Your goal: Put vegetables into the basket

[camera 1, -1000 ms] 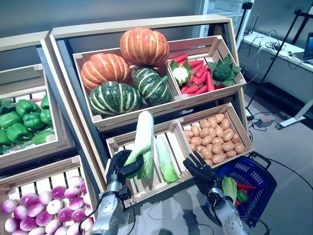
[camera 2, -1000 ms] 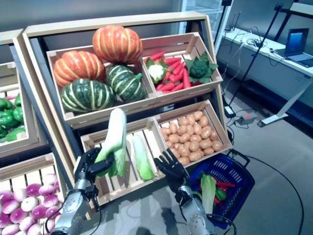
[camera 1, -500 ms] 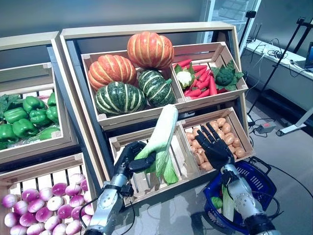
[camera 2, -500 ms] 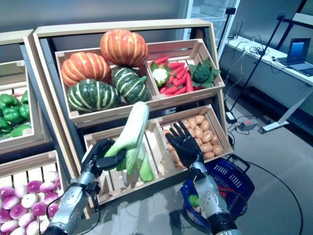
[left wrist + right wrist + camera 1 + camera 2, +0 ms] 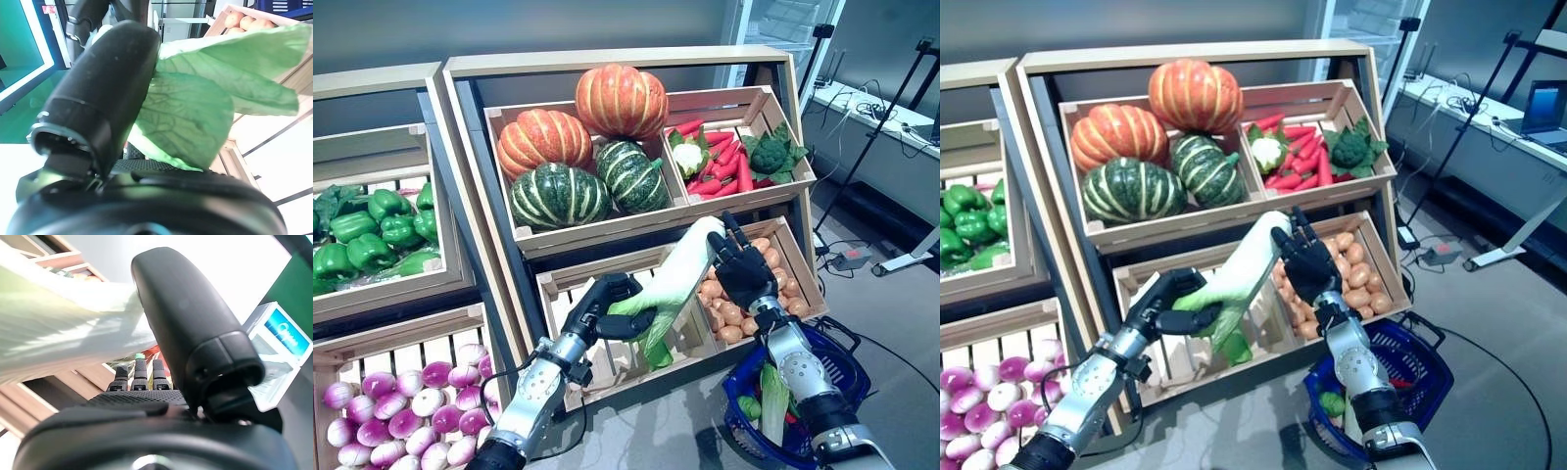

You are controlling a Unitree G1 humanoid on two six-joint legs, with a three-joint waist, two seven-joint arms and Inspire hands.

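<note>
While gripping leafy end of cabbage [image 5: 677,282] in curled left hand [image 5: 607,305], presenting pale tip to spread right hand [image 5: 741,271], apparently for transfer toward basket [image 5: 837,364] below.

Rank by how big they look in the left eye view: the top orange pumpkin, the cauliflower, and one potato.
1. Orange pumpkin, clearly largest.
2. Cauliflower.
3. A potato, smallest, though it sits nearer the camera, so its gap to the cauliflower is less sure.
</note>
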